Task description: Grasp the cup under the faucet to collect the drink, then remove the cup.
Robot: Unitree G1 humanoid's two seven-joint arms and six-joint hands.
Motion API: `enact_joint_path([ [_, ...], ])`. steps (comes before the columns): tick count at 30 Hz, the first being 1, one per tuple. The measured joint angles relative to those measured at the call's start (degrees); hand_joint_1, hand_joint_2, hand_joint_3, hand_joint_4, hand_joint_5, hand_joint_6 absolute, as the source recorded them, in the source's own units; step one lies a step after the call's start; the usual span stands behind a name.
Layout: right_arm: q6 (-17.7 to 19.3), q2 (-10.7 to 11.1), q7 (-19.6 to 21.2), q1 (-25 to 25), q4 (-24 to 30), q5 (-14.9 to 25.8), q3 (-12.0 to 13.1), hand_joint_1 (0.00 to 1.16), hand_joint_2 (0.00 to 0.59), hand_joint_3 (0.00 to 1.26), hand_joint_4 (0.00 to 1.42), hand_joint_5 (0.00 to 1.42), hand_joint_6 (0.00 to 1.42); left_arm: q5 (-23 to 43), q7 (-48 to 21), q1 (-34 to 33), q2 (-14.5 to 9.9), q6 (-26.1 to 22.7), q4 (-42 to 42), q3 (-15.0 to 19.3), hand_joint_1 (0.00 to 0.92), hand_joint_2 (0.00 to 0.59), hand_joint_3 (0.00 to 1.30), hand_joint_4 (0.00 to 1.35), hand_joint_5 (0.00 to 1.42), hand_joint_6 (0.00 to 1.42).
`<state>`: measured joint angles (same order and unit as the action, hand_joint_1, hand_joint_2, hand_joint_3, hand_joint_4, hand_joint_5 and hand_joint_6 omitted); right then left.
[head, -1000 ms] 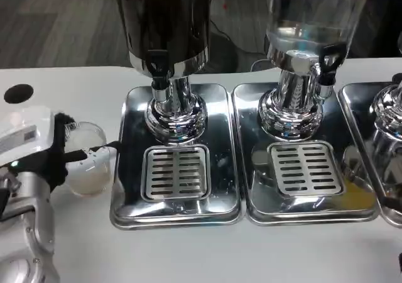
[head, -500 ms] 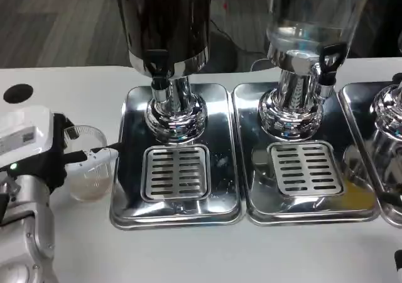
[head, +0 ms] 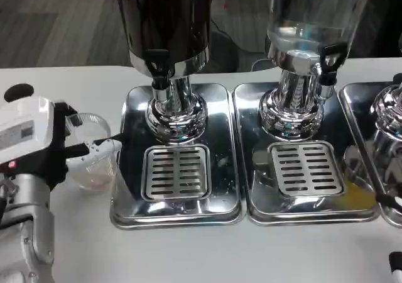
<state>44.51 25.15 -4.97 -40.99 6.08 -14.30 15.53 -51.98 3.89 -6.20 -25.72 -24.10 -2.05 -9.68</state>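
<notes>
Right now the left hand (head: 38,146) grips the clear plastic cup (head: 94,154) from its side, fingers wrapped around the wall, and holds it upright just beside the left edge of the left drip tray (head: 135,195). The cup sits over the white counter (head: 188,251), not yet on the tray, and well short of the dark dispenser's faucet (head: 159,75). The cup looks empty, though the plastic makes it hard to be sure.

Judging from this, the step in hand is the carry toward the faucet: the grasp is made, the placement is not. The slotted grate (head: 176,172) below the faucet is where the cup needs to end up, directly under the spout.

The next move calls for a sideways travel to the robot's right, lifting the cup's base over the raised tray rim so it does not catch, then stopping with the cup's mouth centred beneath the faucet. The cup must stay level, and the thin wall should not be squeezed harder.

At the lower right corner a small part of the right hand (head: 396,267) shows; it is open
</notes>
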Motion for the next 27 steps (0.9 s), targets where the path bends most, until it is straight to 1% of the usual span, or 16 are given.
enact_joint_path([
  [3,0.49,0.0,-0.02,-0.03,-0.23,0.0,-0.23,0.45,0.493,0.14,0.0,0.0,0.0,0.06,0.23,0.0,0.23,0.66,-1.19,0.02,0.325,0.093,0.6,0.64,0.89,0.99],
  [6,0.79,0.0,-0.04,-0.06,-0.59,0.0,-0.36,0.45,0.492,0.14,0.0,0.0,0.0,0.19,0.64,0.0,1.12,1.48,-1.91,0.02,0.326,0.091,0.6,0.64,0.89,0.99],
  [18,2.4,0.0,-0.11,-0.42,-1.5,0.64,-0.33,0.45,0.482,0.15,0.0,0.0,0.0,0.64,3.15,0.0,5.91,4.52,-2.43,-1.02,0.324,0.087,0.6,0.64,0.89,0.98],
  [27,3.13,0.06,-0.92,-0.46,-2.3,1.77,-0.31,0.44,0.477,0.15,0.0,0.0,0.0,0.59,5.19,-0.17,7.6,6.05,-0.89,-2.92,0.321,0.086,0.6,0.63,0.87,0.95],
])
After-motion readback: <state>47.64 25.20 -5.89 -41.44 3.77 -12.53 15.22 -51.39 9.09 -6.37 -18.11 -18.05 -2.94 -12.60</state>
